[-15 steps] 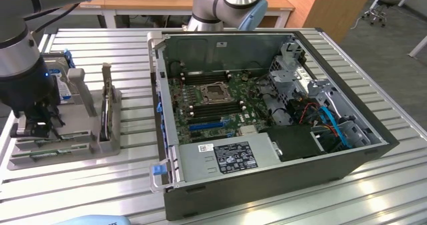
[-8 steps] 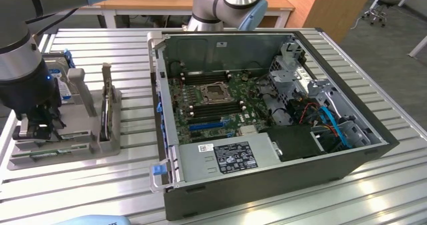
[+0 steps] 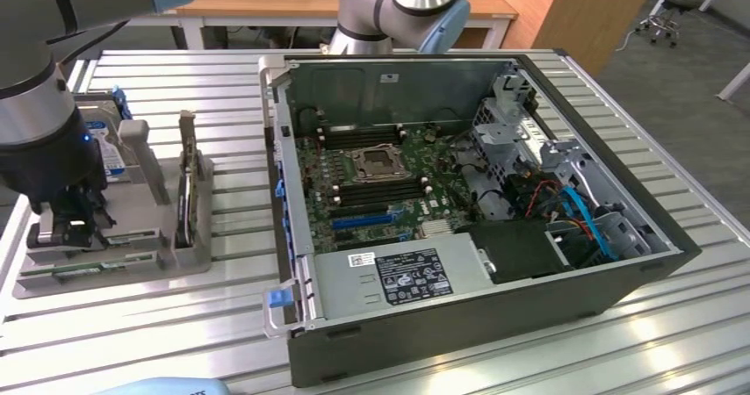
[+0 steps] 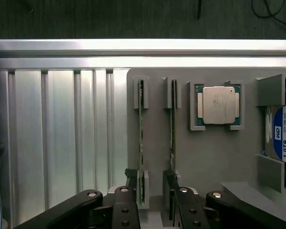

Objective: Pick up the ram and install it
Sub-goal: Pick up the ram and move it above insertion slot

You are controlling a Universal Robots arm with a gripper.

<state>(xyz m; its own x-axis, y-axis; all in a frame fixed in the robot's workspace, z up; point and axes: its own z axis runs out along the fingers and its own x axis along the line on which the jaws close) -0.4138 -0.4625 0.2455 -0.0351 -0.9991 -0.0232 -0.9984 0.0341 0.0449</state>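
Now, in the wrist view, the gripper [image 4: 151, 181] is seen with jaws spread, unclenched, around the ram [image 4: 141, 129], stood on edge in the grey holder [image 4: 205, 157] beside a second stick [image 4: 173, 129]; the open computer case [image 3: 469, 325] is shown by the exterior view, well apart.

Open PC case [image 3: 469, 333] beside tray [image 4: 205, 152] holding processor [image 4: 219, 105], hard drive [image 4: 282, 138].

- slatted aluminium desk [image 3: 638, 123], glare stripes along the ridges
- wooden table [image 3: 270, 2] behind, tall wooden panel [image 3: 586, 17] next to it
- grey floor [image 3: 703, 66], wheeled chair [image 3: 668, 13] in the far corner
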